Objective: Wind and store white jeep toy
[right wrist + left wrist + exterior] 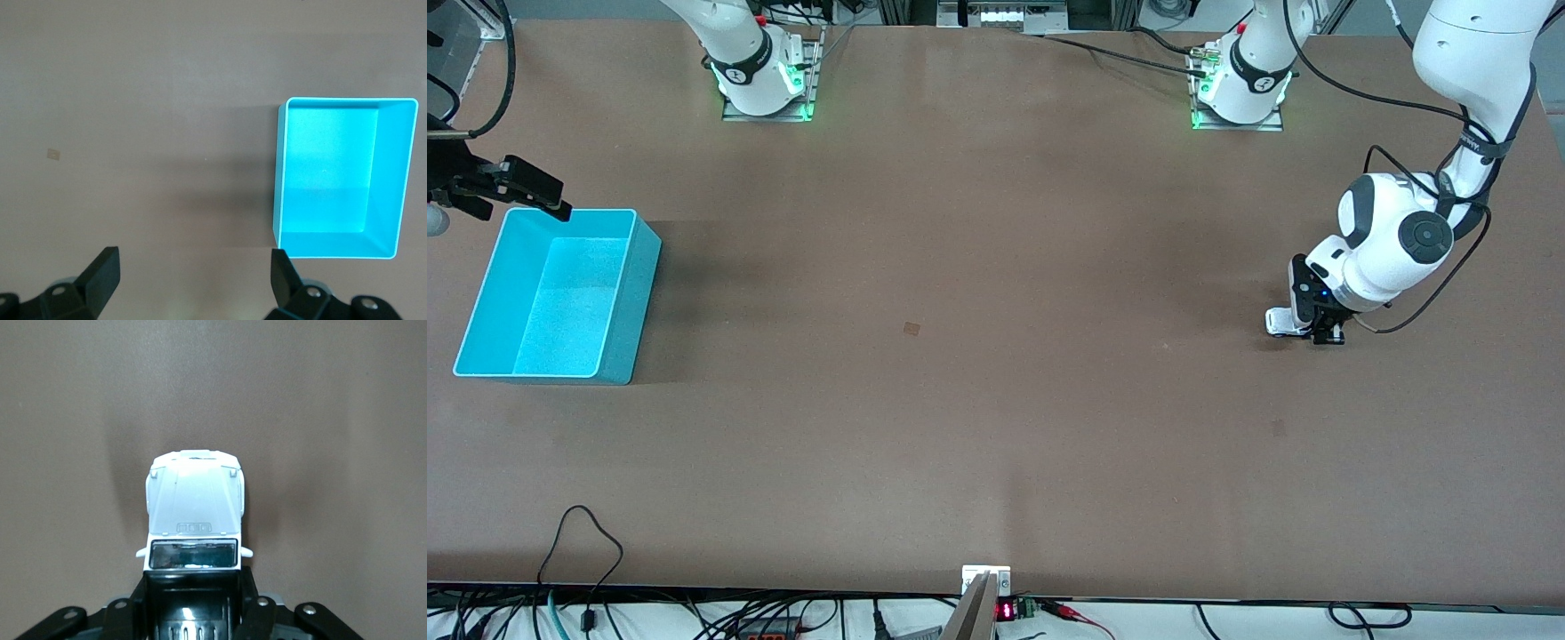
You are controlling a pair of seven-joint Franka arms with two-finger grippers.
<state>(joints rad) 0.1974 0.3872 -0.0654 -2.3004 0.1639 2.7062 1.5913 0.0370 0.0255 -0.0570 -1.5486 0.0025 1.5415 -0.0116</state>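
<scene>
While the left tool (193,600) grips it, the white jeep toy (193,513) shows dark windows.

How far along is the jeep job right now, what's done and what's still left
Done: the left gripper has closed on the white jeep toy low at the left arm's end of the table. In hand: that grip; whether the jeep has been wound cannot be told. Left: storing it. The turquoise bin at the right arm's end is empty, and the right gripper waits open above the table beside it.

Bin (480,302) at right arm's end, jeep (1279,322) at left arm's end, well apart
</scene>
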